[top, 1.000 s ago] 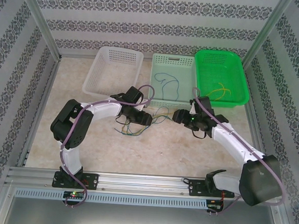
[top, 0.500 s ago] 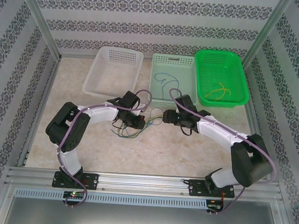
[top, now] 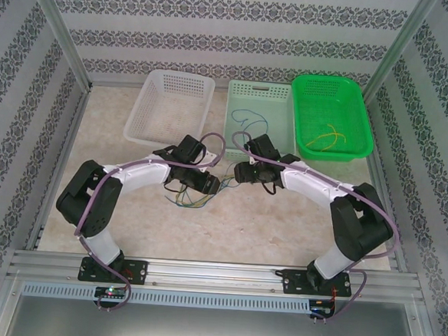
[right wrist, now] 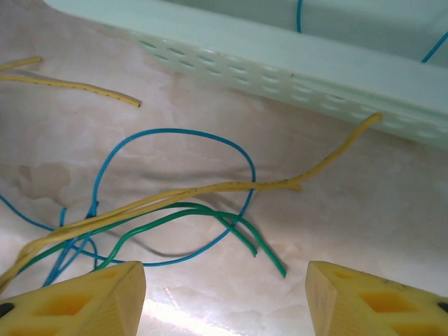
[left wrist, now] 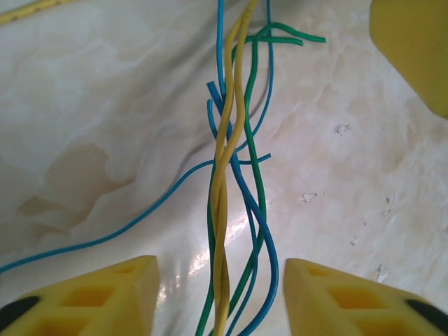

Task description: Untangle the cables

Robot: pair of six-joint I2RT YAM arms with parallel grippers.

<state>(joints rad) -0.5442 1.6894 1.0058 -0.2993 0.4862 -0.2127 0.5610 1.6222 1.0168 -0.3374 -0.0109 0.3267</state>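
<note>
The cables point(top: 193, 197) lie tangled on the marble tabletop between my two grippers. In the left wrist view, twisted yellow point(left wrist: 225, 161), blue point(left wrist: 246, 196) and green point(left wrist: 257, 161) strands run straight between my left gripper's point(left wrist: 220, 301) yellow fingers, touching neither; it is open. It sits over the tangle's middle. My right gripper point(top: 239, 171) faces it from the right, open point(right wrist: 224, 301), with two green cable ends point(right wrist: 245, 234), a blue loop point(right wrist: 175, 133) and a yellow strand point(right wrist: 280, 185) on the table just ahead of its fingers.
Three baskets stand at the back: white point(top: 169, 106), pale green point(top: 237, 142) holding a blue cable point(top: 250, 120), and bright green point(top: 352, 96) holding yellow cables point(top: 330, 137). The pale green basket's wall point(right wrist: 294, 66) is close ahead of the right gripper. Patterned walls enclose the table.
My right arm has swung left across the table to the tangle's right end. The left gripper has drawn slightly back and left over the cables.
</note>
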